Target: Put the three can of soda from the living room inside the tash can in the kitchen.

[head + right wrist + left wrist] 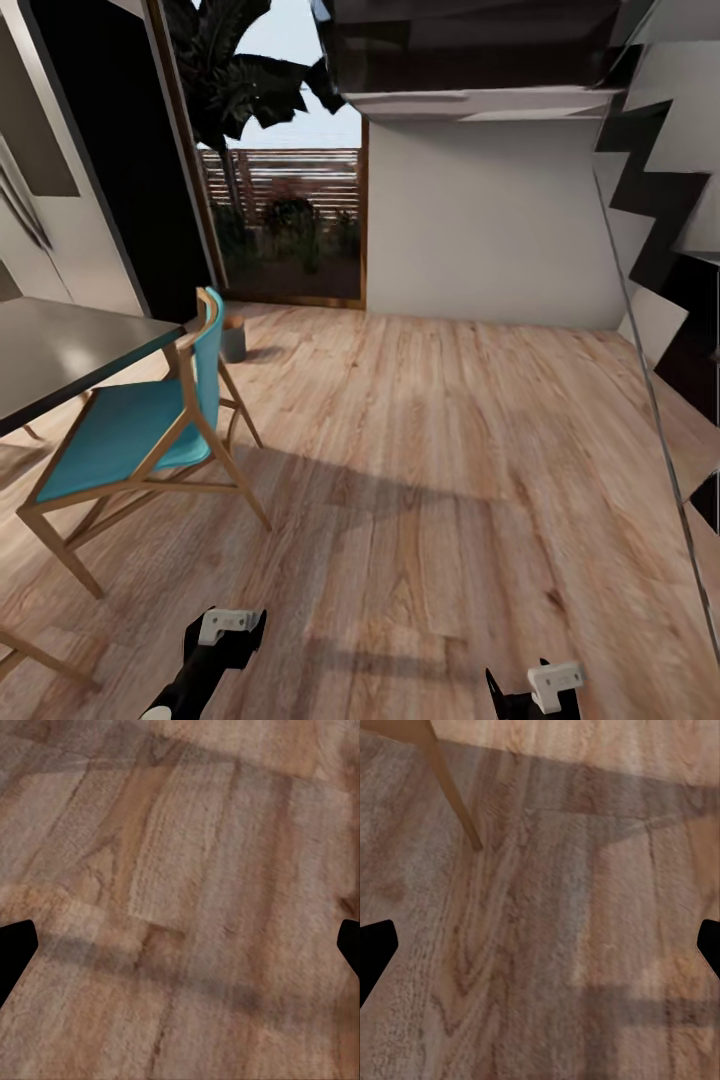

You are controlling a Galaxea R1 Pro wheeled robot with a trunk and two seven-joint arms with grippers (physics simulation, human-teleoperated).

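The trash can (234,339), a small grey bin with a brown top, stands on the wood floor near the glass door, just behind the teal chair. The soda cans are out of view. At the bottom of the head view, my left gripper (228,628) and right gripper (548,686) hang low over the floor, far short of the bin. In the left wrist view the left gripper (540,952) is open, with bare floorboards between its dark fingertips (376,949). The right gripper (180,952) is open too, over bare floor.
A teal chair (140,430) with wooden legs stands at a dark table (60,350) on the left; one chair leg (454,787) is close to the left gripper. A glass door (290,220) lies ahead. A zigzag staircase (660,200) and glass panel line the right. Wood floor (430,450) stretches between.
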